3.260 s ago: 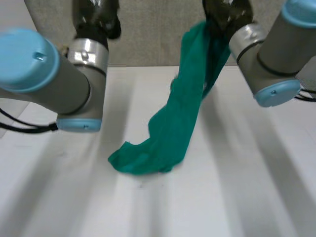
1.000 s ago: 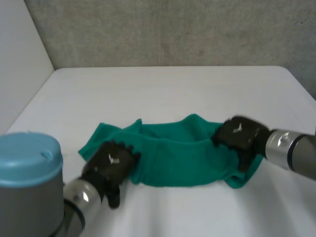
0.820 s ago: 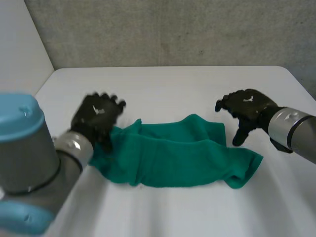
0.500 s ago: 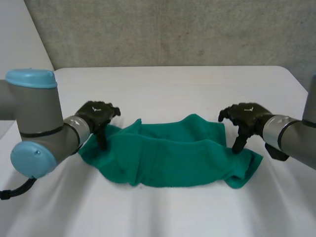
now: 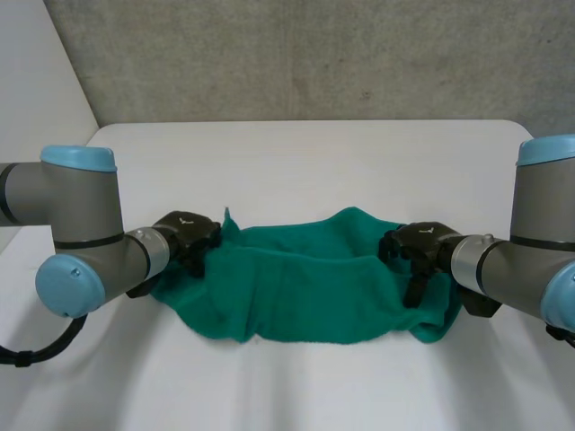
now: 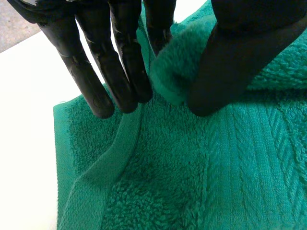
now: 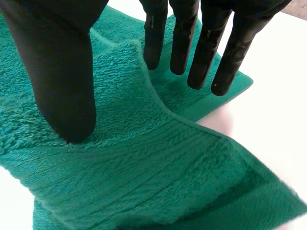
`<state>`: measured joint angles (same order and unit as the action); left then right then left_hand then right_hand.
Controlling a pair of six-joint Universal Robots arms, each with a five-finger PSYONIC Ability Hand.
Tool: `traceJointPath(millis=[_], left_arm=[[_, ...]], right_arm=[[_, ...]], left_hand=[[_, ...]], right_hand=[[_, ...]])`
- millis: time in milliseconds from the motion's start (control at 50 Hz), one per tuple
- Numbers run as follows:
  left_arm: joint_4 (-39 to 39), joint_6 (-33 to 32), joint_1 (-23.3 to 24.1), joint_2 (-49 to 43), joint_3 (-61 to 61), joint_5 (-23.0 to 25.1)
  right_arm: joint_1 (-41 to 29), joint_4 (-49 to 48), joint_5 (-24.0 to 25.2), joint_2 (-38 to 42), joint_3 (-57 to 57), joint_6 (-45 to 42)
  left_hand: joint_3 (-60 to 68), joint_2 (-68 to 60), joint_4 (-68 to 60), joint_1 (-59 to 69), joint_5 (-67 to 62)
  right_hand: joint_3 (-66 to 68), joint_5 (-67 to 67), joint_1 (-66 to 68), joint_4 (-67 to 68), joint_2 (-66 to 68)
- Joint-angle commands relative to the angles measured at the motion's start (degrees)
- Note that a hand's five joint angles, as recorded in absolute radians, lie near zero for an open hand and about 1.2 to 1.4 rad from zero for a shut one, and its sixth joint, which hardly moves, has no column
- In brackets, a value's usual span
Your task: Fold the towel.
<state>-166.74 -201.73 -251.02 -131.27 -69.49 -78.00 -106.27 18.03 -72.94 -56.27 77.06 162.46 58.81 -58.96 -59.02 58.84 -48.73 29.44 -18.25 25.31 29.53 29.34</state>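
A green towel (image 5: 305, 287) lies rumpled in a wide band across the middle of the white table (image 5: 296, 162). My left hand (image 5: 187, 235) rests at its left end. In the left wrist view the left hand (image 6: 96, 72) pinches a raised fold of the towel (image 6: 216, 167) between fingers and thumb. My right hand (image 5: 415, 247) stands on the towel's right end, fingers pointing down. In the right wrist view the right hand (image 7: 62, 72) has straight fingers and its thumb set apart on the towel (image 7: 144, 163), with a ridge of cloth rising between them, not clamped.
A grey wall (image 5: 314, 54) runs behind the table and a pale wall (image 5: 36, 81) stands at its left. Both forearms lie low over the table at the towel's two ends. Bare tabletop (image 5: 296, 386) lies in front of the towel.
The towel came down from hanging to lying on the table. Both hands drew in to the towel's ends. The left hand closed on a fold; the right hand came down onto the cloth.
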Motion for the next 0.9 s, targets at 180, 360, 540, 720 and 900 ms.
traceJointPath(millis=[180,360,540,720,900], left_arm=[[-4.2,-0.3,0.0,1.0,-0.8,-0.6],[-6.7,-0.4,0.1,3.6,-0.6,-2.8],[-22.5,0.2,0.4,7.5,5.3,-10.9],[-45.5,8.1,0.9,19.2,9.3,-20.5],[-47.9,8.6,0.8,21.8,-3.3,-19.9]], right_arm=[[-1.0,-0.7,-0.1,3.1,-1.4,0.0],[-1.0,-3.3,-0.5,2.8,-3.2,1.4],[-2.9,-7.1,-5.5,-0.5,-14.4,0.6],[-3.3,-36.3,-9.5,-12.9,-16.2,0.6],[-3.8,-30.6,-6.4,-15.0,-12.5,0.3]], left_hand=[[21.2,-21.0,-21.0,21.2,-21.3],[21.2,-21.0,-21.0,21.2,-21.3],[21.2,-21.0,-21.0,21.2,-21.3],[21.2,-21.0,-21.0,21.2,-21.3],[21.2,-21.0,-21.0,21.2,-21.3]], right_hand=[[7.7,-8.9,11.8,7.6,7.8],[50.6,-51.8,54.7,50.5,50.7],[50.6,-51.8,54.7,50.5,50.7],[50.6,-51.8,54.7,50.5,50.7],[50.6,-51.8,54.7,50.5,50.7]])
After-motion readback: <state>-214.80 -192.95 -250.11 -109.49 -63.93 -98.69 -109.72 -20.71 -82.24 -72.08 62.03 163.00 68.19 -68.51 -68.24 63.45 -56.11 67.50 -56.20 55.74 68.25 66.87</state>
